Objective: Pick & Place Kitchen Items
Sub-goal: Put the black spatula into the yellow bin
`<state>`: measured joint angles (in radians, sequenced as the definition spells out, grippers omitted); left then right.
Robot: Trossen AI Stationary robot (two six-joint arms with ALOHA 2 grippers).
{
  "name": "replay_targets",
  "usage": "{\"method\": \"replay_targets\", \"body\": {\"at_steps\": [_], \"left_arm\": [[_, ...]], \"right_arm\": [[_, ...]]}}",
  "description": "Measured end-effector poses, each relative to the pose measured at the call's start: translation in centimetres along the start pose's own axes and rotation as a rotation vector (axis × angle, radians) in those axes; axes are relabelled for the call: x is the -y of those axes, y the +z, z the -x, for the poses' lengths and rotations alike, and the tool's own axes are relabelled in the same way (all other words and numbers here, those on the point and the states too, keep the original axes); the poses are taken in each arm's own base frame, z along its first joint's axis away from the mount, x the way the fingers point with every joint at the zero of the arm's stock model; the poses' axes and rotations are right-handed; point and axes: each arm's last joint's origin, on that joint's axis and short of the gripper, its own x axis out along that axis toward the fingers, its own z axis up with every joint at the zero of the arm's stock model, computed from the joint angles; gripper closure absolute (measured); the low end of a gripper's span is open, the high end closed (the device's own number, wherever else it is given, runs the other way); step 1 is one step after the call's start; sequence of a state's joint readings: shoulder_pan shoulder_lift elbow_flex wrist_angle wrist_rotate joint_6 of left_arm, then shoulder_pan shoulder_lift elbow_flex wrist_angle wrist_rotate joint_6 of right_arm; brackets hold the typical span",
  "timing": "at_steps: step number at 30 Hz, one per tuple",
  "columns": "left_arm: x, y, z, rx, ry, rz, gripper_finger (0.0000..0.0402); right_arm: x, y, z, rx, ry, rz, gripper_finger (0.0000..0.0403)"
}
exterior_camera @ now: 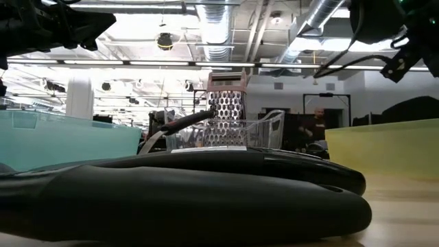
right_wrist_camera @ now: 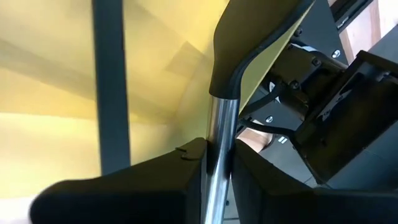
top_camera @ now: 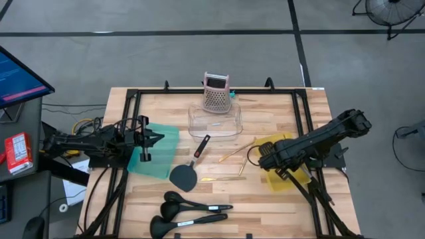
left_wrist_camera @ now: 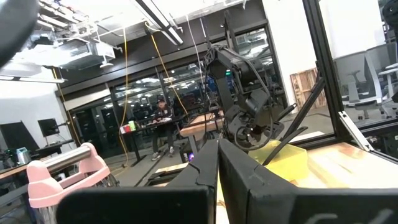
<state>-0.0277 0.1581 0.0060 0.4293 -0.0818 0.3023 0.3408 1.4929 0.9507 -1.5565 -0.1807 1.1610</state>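
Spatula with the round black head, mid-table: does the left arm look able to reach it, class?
Probably yes. The left gripper hangs over the teal bin right beside the spatula; nothing lies on it, and the right gripper, shut on a metal-shafted utensil, is away over the yellow bin.

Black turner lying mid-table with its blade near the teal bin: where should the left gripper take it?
Grip the turner on its slim handle, coming straight down from above. It lies with its handle end raised; the broad blade sits too wide for the fingers, while the handle angles clear toward the clear container.
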Motion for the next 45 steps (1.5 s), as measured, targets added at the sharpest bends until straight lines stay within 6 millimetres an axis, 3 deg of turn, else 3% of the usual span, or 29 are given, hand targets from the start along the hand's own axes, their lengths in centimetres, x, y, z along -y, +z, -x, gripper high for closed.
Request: {"method": "replay_targets", "body": {"at_steps": [23, 45], "left_arm": [[0.0, 0.0, 0.0, 0.0, 0.0, 0.0, 0.04], [0.0, 0.0, 0.0, 0.001, 0.0, 0.0, 0.04]], "right_arm": [[-0.2, 0.3, -2.8, -0.033, -0.003, 0.016, 0.0357], [-0.3, 0.3, -2.8, -0.025, -0.003, 0.019, 0.0283]]}}
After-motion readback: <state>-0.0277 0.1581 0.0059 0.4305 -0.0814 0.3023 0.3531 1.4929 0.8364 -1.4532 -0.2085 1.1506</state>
